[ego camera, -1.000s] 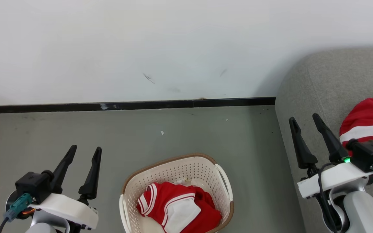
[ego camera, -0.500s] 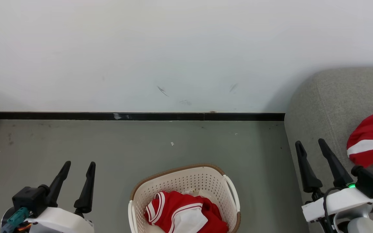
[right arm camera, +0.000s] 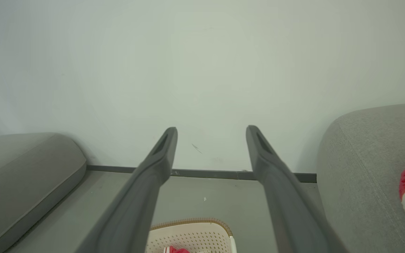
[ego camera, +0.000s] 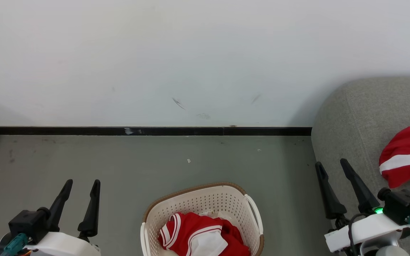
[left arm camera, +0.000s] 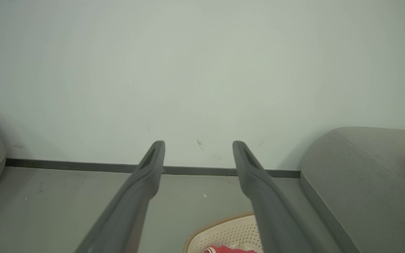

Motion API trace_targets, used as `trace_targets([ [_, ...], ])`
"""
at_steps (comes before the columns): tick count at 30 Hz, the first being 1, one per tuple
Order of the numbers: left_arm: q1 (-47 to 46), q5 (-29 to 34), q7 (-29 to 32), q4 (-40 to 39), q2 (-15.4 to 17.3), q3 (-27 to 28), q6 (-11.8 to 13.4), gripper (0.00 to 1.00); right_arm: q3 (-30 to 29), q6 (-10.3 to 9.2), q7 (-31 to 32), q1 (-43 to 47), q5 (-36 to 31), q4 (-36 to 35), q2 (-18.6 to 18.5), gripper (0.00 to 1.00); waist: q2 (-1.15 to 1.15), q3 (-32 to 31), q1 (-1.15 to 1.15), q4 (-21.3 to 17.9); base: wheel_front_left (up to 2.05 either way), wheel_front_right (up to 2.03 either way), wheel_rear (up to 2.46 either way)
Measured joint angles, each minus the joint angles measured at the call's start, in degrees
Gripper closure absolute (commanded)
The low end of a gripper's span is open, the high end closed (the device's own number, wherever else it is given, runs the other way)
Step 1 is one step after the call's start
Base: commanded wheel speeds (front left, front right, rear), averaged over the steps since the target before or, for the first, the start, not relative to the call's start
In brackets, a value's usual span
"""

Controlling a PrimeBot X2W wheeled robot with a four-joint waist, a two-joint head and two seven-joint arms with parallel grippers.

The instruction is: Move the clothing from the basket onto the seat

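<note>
A cream basket [ego camera: 240,204] with a brown rim stands on the floor at the bottom centre. A red and white piece of clothing [ego camera: 199,236] lies crumpled inside it. Another red garment with a white band [ego camera: 406,156] rests on the grey seat [ego camera: 368,117] at the right. My left gripper [ego camera: 83,183] hangs open and empty over the floor, left of the basket. Beside the seat's left edge my right gripper [ego camera: 332,163] is open too, holding nothing. Both wrist views show the basket's rim [left arm camera: 223,228] [right arm camera: 192,226] below spread fingers.
A white wall with a black skirting strip [ego camera: 137,131] closes off the far side. Grey-green floor [ego camera: 155,167] spreads between the wall and the basket. A second grey cushion [right arm camera: 23,165] sits at the left in the right wrist view.
The head view has shifted, so the basket and skirting sit lower and further right. Both grippers have sunk lower in the picture; the right one has drawn away from the garment on the seat.
</note>
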Motion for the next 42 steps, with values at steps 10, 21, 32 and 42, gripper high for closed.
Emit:
trace_targets([
  [10,0.98,0.94,0.0,-0.45,-0.6,1.52,-0.31,0.0,0.56,0.0,0.0,0.87,0.0,-1.11,0.11,0.0,0.0,0.32,0.0,-0.23,0.0,0.0,0.0],
  [21,1.7,1.98,-0.01,-0.45,-1.51,1.82,-1.32,0.0,0.86,0.0,0.0,0.94,-0.43,-1.93,0.2,0.0,0.0,1.32,0.0,-0.78,0.0,0.0,0.0],
  [32,2.37,2.0,-0.02,0.68,-1.72,0.25,-3.34,0.0,1.51,0.0,0.0,-0.09,-1.11,-3.08,0.04,0.0,0.0,3.02,0.0,-1.53,0.0,0.0,0.0],
  [42,2.16,2.0,-0.05,0.76,-1.78,-0.08,-4.85,0.0,0.99,0.0,0.0,-1.8,-1.11,-3.44,-0.31,0.0,0.0,5.48,0.0,-2.27,0.0,0.0,0.0],
])
